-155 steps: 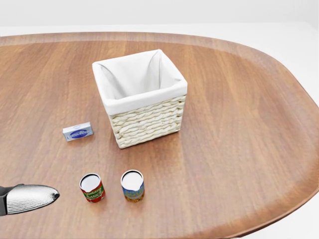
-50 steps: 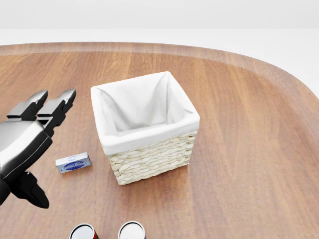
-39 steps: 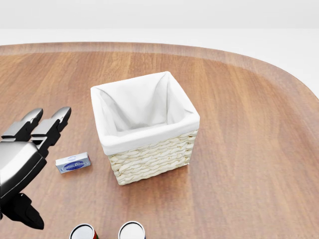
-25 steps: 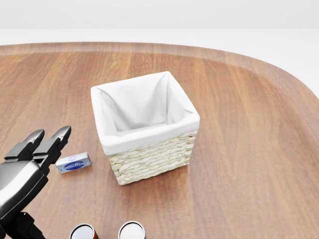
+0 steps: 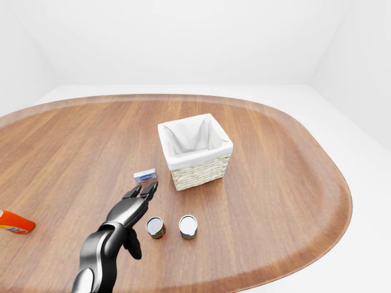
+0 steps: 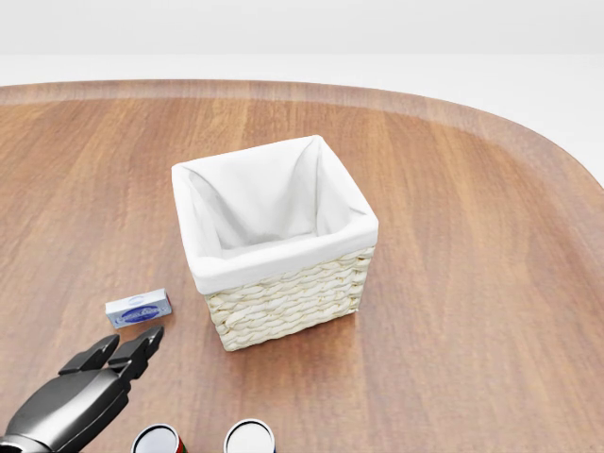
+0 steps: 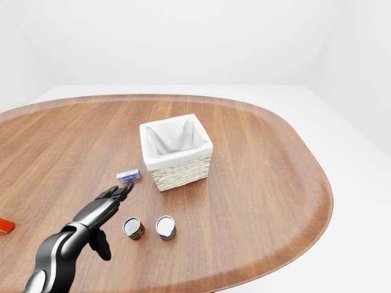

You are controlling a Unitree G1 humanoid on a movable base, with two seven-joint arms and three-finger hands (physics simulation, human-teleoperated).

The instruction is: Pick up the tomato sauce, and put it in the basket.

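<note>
The tomato sauce is a small red-labelled can standing upright on the wooden table, below and left of the basket. Only its white top shows at the bottom edge of the head view. The woven basket has a white cloth lining and holds nothing. My left hand hovers just left of and above the can, open, its fingers stretched toward the basket and touching nothing. My right hand appears in no view.
A second can with a blue and yellow label stands right beside the tomato sauce. A small blue and white box lies left of the basket. An orange-red bottle lies near the table's left edge.
My left hand has dropped from beside the basket to the bottom left of the head view, still open. Since the oldest frame the camera has shifted, and the cans sit at the bottom edge.
</note>
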